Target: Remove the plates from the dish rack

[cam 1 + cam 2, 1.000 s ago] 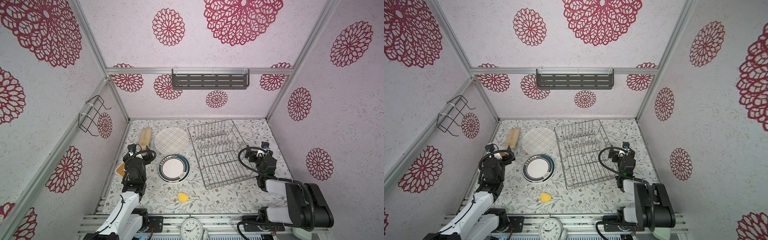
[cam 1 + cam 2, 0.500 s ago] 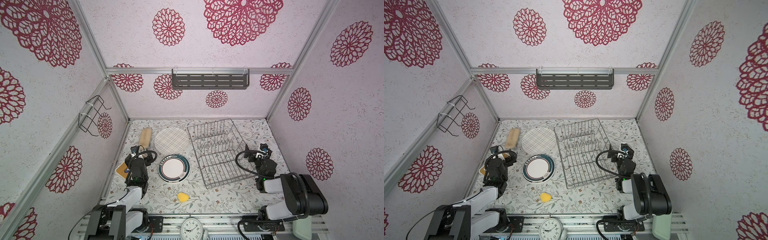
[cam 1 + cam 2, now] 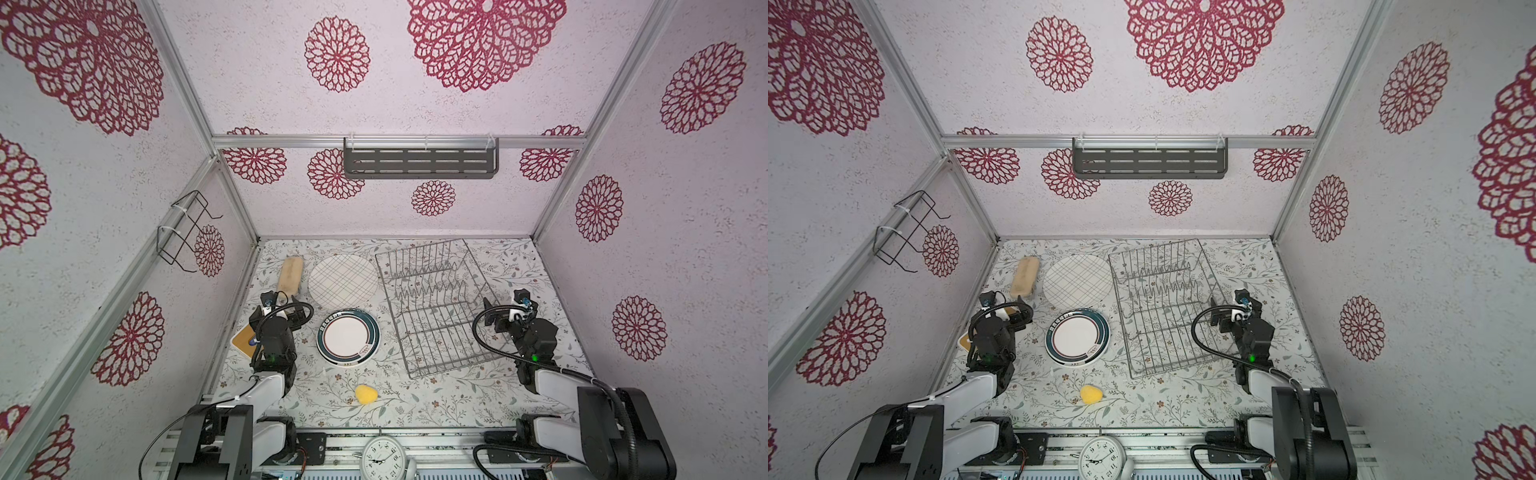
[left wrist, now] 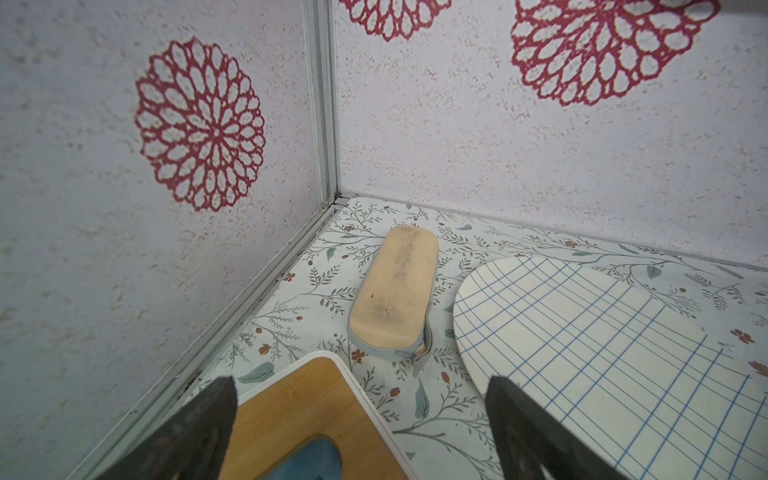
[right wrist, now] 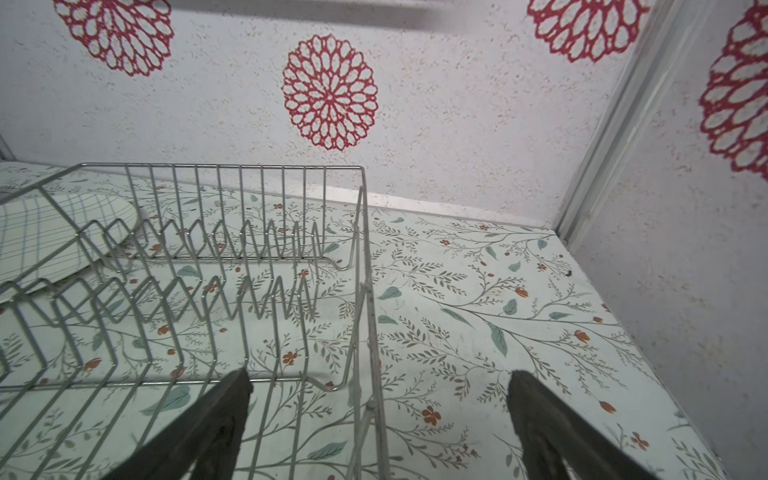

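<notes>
On the bench [image 3: 415, 399] the dish rack [image 3: 436, 307] is set. The grid-lined plate [image 3: 343, 279] and green-rimmed plate [image 3: 348, 337] are laid flat just left of it. The left jaws and right jaws are held spread, with nothing gripped.

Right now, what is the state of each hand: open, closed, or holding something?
Left hand: open, holding nothing.
Right hand: open, holding nothing.
</notes>
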`<action>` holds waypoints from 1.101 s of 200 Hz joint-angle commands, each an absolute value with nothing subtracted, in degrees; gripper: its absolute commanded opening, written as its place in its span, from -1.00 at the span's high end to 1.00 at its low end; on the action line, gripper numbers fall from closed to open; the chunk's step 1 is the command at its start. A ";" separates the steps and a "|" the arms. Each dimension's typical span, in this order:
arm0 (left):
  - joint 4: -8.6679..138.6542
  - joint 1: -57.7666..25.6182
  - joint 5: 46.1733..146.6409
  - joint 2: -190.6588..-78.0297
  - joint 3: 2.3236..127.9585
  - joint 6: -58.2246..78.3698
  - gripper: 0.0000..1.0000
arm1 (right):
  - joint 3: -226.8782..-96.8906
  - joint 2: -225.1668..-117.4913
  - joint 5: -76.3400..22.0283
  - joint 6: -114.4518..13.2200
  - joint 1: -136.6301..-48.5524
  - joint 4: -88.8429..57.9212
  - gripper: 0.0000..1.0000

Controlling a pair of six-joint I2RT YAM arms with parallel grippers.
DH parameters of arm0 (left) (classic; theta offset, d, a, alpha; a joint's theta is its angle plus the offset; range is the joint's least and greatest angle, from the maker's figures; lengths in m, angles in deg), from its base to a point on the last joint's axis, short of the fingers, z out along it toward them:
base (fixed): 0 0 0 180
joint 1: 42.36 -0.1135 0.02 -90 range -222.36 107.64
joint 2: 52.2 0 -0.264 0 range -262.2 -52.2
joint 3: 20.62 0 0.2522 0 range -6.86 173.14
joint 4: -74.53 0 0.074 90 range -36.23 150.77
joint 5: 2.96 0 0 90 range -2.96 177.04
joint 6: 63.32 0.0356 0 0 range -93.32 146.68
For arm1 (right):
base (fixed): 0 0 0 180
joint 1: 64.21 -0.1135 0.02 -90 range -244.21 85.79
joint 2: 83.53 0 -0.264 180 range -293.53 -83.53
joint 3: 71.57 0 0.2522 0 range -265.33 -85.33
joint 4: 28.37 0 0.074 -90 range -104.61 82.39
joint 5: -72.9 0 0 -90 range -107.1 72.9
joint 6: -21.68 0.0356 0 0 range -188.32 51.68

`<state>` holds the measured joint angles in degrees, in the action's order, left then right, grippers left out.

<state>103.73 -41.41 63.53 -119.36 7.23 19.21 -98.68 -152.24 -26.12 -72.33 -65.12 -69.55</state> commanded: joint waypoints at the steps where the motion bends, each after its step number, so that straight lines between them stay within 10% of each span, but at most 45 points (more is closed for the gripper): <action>1: 105.20 -41.87 64.44 -118.24 6.85 19.73 -0.95 | -103.34 -147.90 -30.75 -72.71 -65.64 -56.01 -0.98; 220: 103.31 -41.85 65.59 -116.63 7.03 18.20 -0.95 | -128.35 -153.75 -32.64 -62.61 -71.37 -13.73 -0.98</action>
